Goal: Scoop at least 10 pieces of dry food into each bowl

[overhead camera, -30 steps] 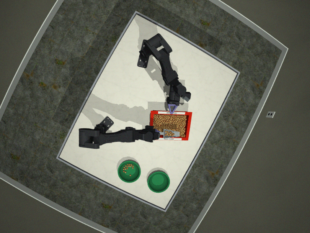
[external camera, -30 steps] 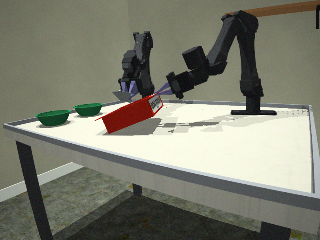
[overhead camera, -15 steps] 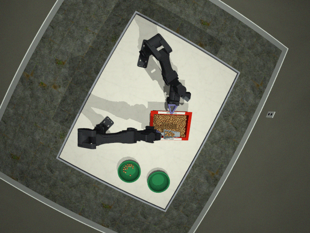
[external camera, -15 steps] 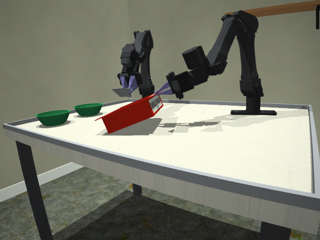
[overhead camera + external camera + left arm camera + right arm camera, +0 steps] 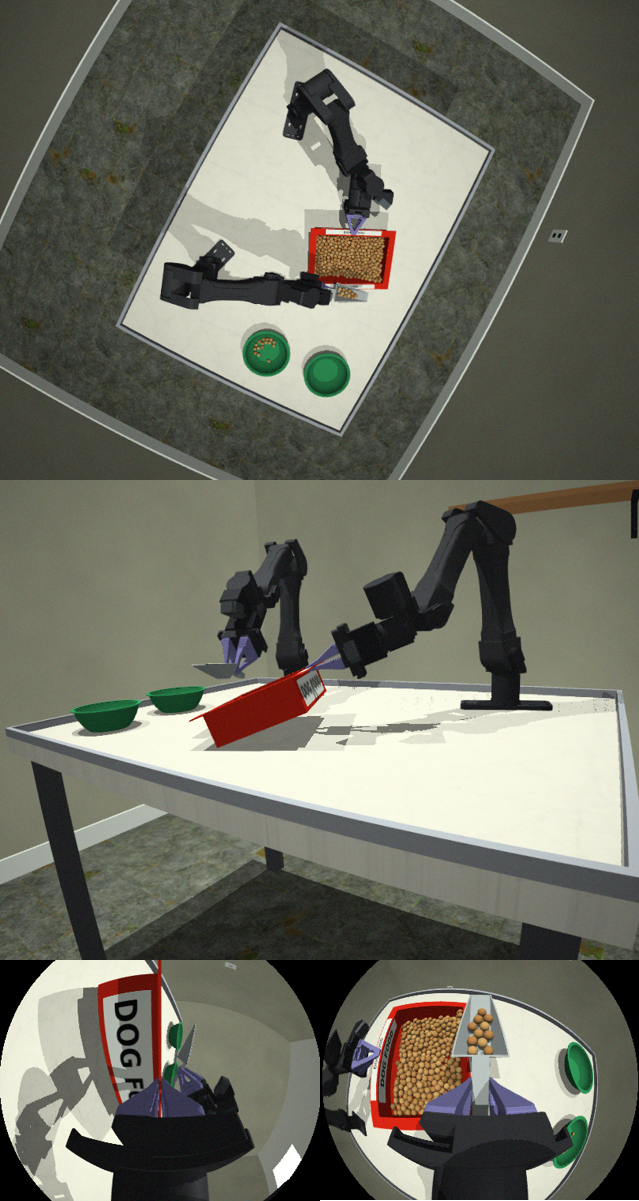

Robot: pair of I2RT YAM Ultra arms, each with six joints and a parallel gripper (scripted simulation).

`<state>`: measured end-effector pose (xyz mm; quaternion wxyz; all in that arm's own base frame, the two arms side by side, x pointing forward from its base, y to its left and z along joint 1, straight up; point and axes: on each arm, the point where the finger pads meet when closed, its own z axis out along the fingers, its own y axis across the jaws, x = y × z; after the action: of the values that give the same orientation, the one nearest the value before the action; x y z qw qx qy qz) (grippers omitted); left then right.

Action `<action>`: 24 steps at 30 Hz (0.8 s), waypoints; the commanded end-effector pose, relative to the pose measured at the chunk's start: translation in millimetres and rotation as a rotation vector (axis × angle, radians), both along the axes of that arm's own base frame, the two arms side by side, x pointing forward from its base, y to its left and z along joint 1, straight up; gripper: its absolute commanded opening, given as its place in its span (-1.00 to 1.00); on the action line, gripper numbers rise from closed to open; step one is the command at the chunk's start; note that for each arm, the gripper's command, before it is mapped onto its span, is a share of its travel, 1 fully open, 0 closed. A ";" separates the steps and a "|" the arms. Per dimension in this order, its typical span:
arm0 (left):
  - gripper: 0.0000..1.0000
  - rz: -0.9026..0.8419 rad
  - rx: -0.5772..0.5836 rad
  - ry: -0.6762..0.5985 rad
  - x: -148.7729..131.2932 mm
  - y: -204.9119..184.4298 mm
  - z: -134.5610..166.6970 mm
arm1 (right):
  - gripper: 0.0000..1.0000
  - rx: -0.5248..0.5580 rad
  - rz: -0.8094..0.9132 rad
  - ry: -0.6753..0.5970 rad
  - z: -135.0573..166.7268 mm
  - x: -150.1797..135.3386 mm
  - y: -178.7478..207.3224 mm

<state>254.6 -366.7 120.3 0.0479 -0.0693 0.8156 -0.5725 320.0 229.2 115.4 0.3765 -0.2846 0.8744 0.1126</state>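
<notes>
Okay, so left gripper (image 5: 353,232) (image 5: 310,666) (image 5: 160,1080) (image 5: 379,1052) is pinching the tilted red "DOG FOOD" box (image 5: 390,258) (image 5: 258,712) (image 5: 112,988) (image 5: 387,1123), full of kibble. Right gripper (image 5: 329,286) (image 5: 236,665) (image 5: 182,1069) (image 5: 480,1079) is clamped on the grey scoop (image 5: 360,296) (image 5: 214,669) (image 5: 188,1048) (image 5: 499,1044), loaded, just beside it. Right of the scoop, some open tabletop, then two round green bowls: one with kibble (image 5: 266,366) (image 5: 176,700) (image 5: 170,1072) (image 5: 584,1130), one empty (image 5: 326,370) (image 5: 106,718) (image 5: 175,1035) (image 5: 578,1068).

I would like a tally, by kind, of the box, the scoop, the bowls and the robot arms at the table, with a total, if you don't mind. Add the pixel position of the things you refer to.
Box: 1 (image 5: 391,258) (image 5: 258,710) (image 5: 108,988) (image 5: 395,1123)
Scoop: 1 (image 5: 360,297) (image 5: 215,670) (image 5: 188,1048) (image 5: 481,1078)
Bowls: 2 (image 5: 266,353) (image 5: 326,374)
Robot arms: 2 (image 5: 237,290) (image 5: 345,136)
Total: 6
</notes>
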 end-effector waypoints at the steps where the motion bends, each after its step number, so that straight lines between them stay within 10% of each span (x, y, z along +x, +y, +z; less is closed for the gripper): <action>1: -1.00 0.008 -0.096 -0.142 16.3 -8.9 53.2 | -1.00 0.039 -0.059 -0.048 24.5 24.0 -9.5; 24: -1.00 0.008 -0.096 -0.142 16.3 -8.9 53.2 | -1.00 0.014 -0.374 -0.020 15.4 81.8 -124.1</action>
<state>254.6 -366.7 120.3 0.0479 -0.0693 0.8156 -0.5725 378.1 113.2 102.9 0.3643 -0.1376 0.9200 0.0448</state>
